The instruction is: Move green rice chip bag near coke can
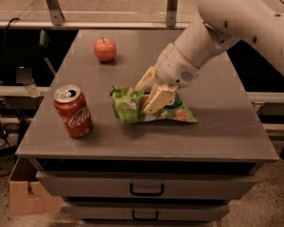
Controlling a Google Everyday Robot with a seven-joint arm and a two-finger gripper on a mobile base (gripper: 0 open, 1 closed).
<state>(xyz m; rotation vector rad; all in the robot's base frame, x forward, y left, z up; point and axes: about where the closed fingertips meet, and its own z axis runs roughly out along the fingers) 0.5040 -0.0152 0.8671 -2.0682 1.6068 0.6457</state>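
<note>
The green rice chip bag [130,109] is crinkled and lies near the middle of the grey tabletop [217,126]. My gripper [146,96] reaches down from the upper right and is shut on the bag's top, with one tan finger [156,100] across its front. The coke can [73,111] stands upright at the front left, a short gap to the left of the bag.
A red apple [105,49] sits at the back left of the table. Drawers with dark handles [146,189] are below the front edge. A cardboard box [28,197] is on the floor at lower left. Metal rails run behind the table.
</note>
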